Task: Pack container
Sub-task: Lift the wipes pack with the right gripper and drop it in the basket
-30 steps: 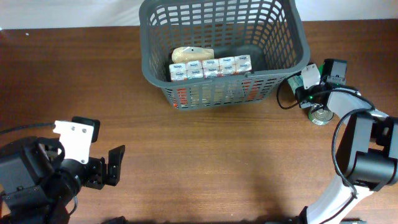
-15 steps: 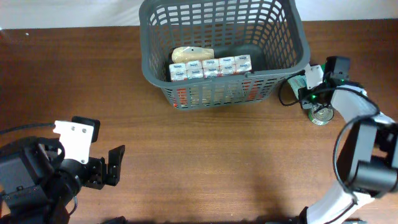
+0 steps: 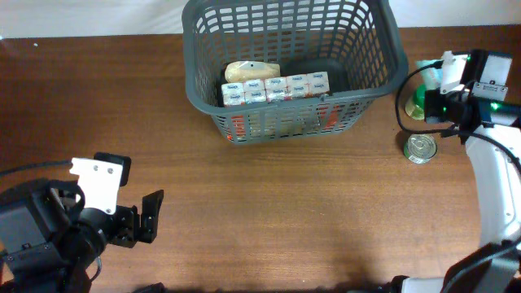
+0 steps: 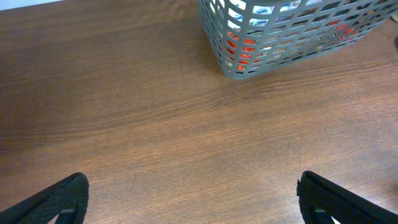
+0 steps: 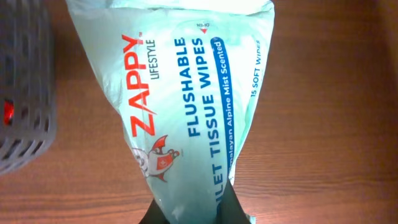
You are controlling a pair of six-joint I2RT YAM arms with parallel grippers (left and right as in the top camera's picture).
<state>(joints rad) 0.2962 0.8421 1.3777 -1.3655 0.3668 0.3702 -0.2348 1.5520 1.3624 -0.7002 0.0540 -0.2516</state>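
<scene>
Pinching a glossy mint-green wipes pack (image 5: pixel 186 93) right of the lattice-walled grey plastic container (image 3: pixel 295 122), the right gripper (image 5: pixel 189 210) clamps it; the left gripper (image 4: pixel 193 199) fingers stand apart.

Right wrist view: wipes pack (image 5: pixel 180 106) runs off top and bottom edges, print clipped. I see only dark tips of right claw (image 5: pixel 186 211) at bottom edge. Container (image 5: pixel 25 87) just sliver at left edge. Overhead: pack mostly hidden behind right claw. Red item (image 4: pixel 247 45) inside container seen only through slots, can't identify. Left claw (image 4: pixel 196 199) fingers cut off at bottom corners.
</scene>
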